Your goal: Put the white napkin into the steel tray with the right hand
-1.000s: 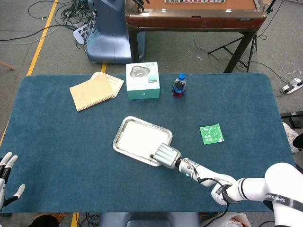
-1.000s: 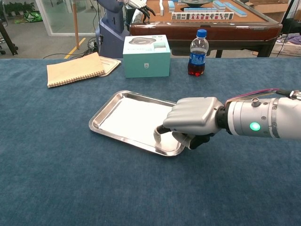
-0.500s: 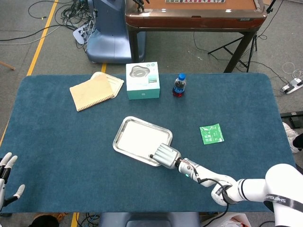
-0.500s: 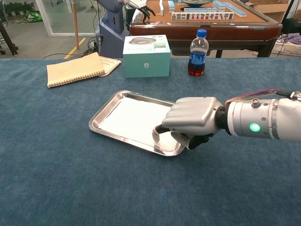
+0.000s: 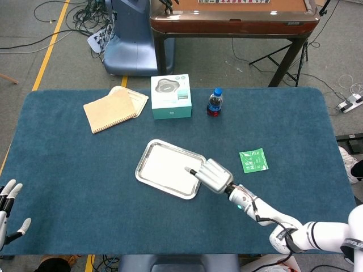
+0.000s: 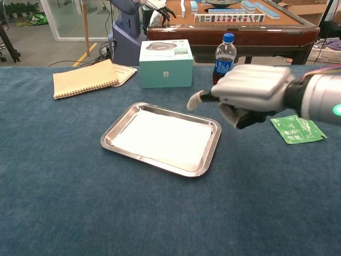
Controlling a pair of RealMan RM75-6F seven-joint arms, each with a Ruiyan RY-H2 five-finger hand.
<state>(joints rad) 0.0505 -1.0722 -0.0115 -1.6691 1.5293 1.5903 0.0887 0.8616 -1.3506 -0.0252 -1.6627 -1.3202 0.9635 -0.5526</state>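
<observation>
Left hand (image 5: 10,207) sits at the table's near-left corner, fingers spread, holding nothing; only the head view shows it. A tan notebook (image 6: 85,78) lies far left, well apart from the steel tray (image 6: 212,151). The white napkin (image 6: 160,137) lies flat inside the tray, filling most of its floor. A teal box (image 6: 166,63) and a blue-capped bottle (image 6: 223,59) stand behind; their print is unreadable. Right hand (image 6: 246,95) hovers above the tray's right edge, empty, fingers mostly curled in. A green packet (image 6: 297,129) lies beyond it, right.

Napkin (image 6: 160,140) lies in tray (image 6: 120,124) mid-desk (image 6: 64,202); box (image 6: 165,63), bottle (image 6: 224,53) behind; packet (image 6: 297,129) right.
</observation>
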